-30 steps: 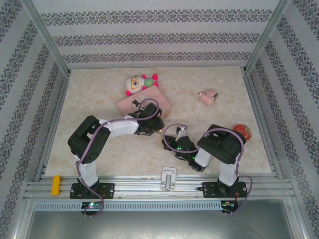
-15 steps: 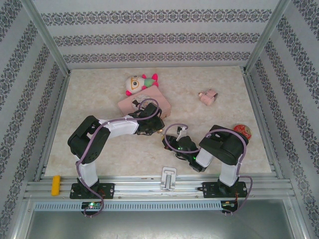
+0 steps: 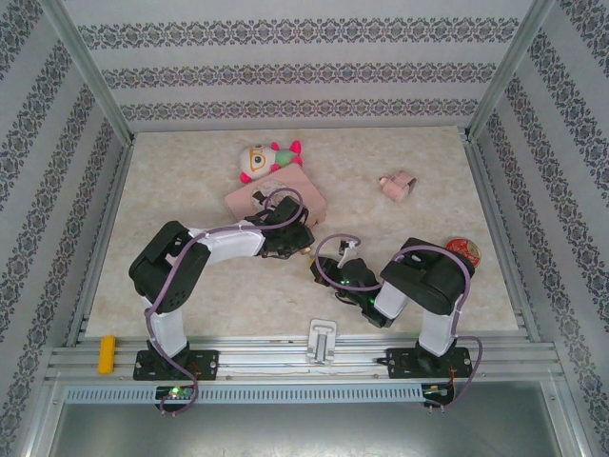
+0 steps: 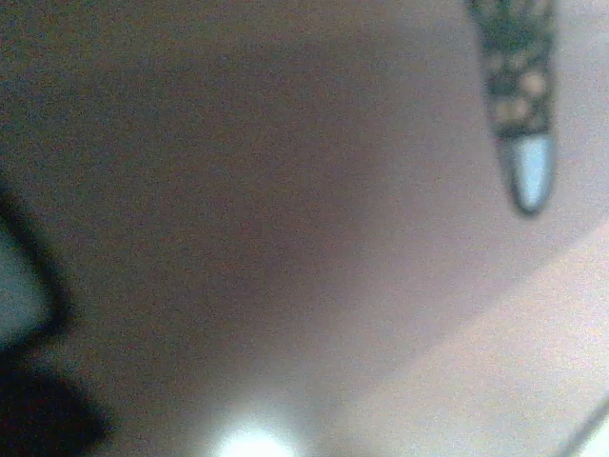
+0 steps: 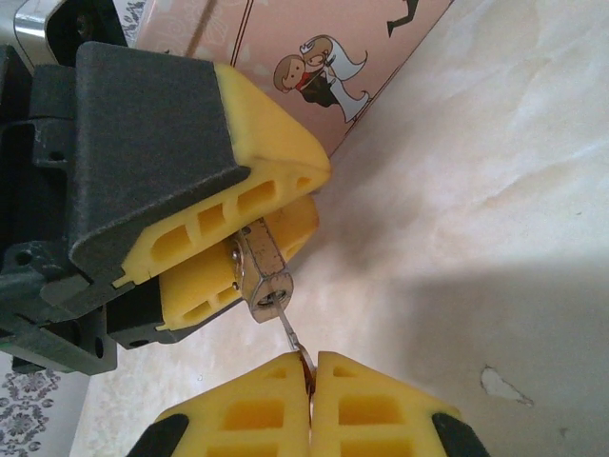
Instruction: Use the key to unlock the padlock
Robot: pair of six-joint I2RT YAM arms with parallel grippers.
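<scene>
One small brass padlock (image 5: 262, 276) was found clamped between the yellow fingers of the left gripper (image 5: 303, 198), held clear above the table (image 5: 495, 219), with its end face turned toward the right gripper (image 5: 312, 381). A thin key (image 5: 290, 335) was pinched between the right gripper's closed fingertips. Its blade ran up to the padlock's end face and met it there. Whether the tip sat inside the keyhole could not be told.

A pink box (image 5: 324, 57) printed with a cartoon bride and groom lay just behind the left gripper. From the top camera, both grippers met near the table's centre at the box's near edge. A plush toy (image 3: 266, 157) rested against the box's far side. A small pink object (image 3: 398, 184) lay well apart to the right. The left wrist view was too blurred to assess.
</scene>
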